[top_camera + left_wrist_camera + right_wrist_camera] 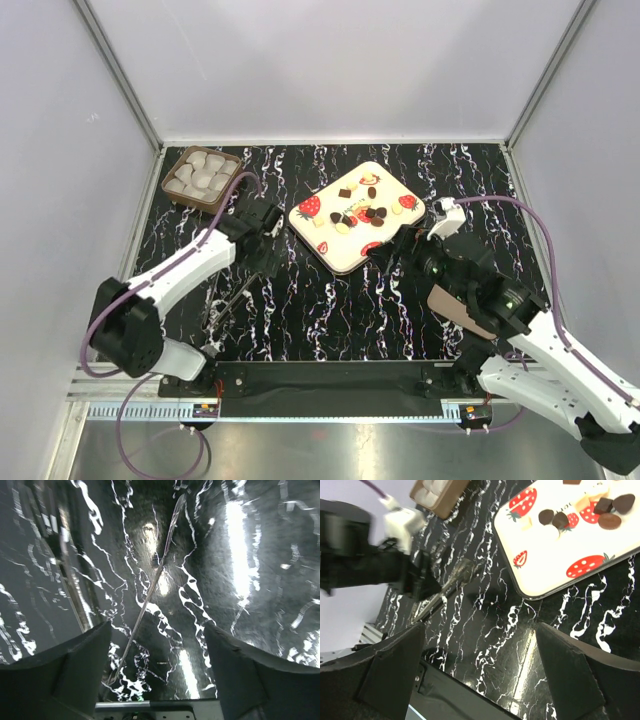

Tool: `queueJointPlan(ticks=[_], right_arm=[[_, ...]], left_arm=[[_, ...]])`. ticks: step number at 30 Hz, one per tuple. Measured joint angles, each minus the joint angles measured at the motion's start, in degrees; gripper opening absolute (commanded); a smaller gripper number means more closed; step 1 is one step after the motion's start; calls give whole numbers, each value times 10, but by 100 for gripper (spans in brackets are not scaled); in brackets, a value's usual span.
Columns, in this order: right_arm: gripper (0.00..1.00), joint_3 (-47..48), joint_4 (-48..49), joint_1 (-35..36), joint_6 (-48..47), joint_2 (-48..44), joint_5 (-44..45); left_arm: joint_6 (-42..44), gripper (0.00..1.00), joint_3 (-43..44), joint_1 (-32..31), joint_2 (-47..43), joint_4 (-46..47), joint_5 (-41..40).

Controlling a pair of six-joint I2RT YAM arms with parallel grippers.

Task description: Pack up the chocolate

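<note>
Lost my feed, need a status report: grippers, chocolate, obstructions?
Left gripper open, over metal tongs lying on table. Right gripper open, empty. Chocolates loose on strawberry tray. Nothing seen blocking tray.

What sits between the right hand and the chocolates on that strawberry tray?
Nothing visible. The open right hand hangs over the marbled table, the tray just ahead, the chocolates lying uncovered on it. The thin metal tool lies off to the side.

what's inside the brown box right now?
White paper cups fill the brown box, packed side by side. Nothing brown shows in them; the box floor beneath is hidden by the cups.
</note>
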Motion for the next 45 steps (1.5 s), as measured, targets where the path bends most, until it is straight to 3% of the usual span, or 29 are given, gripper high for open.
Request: queueJointPlan(ticks=[13, 18, 22, 23, 26, 31, 33, 37, 45], right_arm=[[100, -3, -8, 0, -30, -23, 18], [100, -3, -12, 0, -42, -23, 29], [99, -3, -16, 0, -45, -23, 33], [100, -3, -17, 0, -46, -23, 33], [100, -2, -25, 0, -47, -24, 36], [100, -2, -30, 0, -45, -35, 36], [100, -2, -30, 0, -43, -38, 34], [100, -2, -34, 0, -37, -38, 26], [100, -2, -59, 0, -18, -55, 17]], left_arm=[[-16, 40, -44, 65, 142, 92, 49], [-16, 36, -1, 76, 189, 102, 60], [-15, 47, 44, 85, 207, 110, 59], [-16, 57, 52, 87, 207, 111, 58], [-17, 70, 59, 89, 193, 110, 54], [-10, 80, 56, 92, 126, 75, 28], [-8, 80, 46, 98, 91, 64, 22], [-6, 69, 10, 127, 40, 36, 3], [4, 58, -69, 137, 36, 23, 49]])
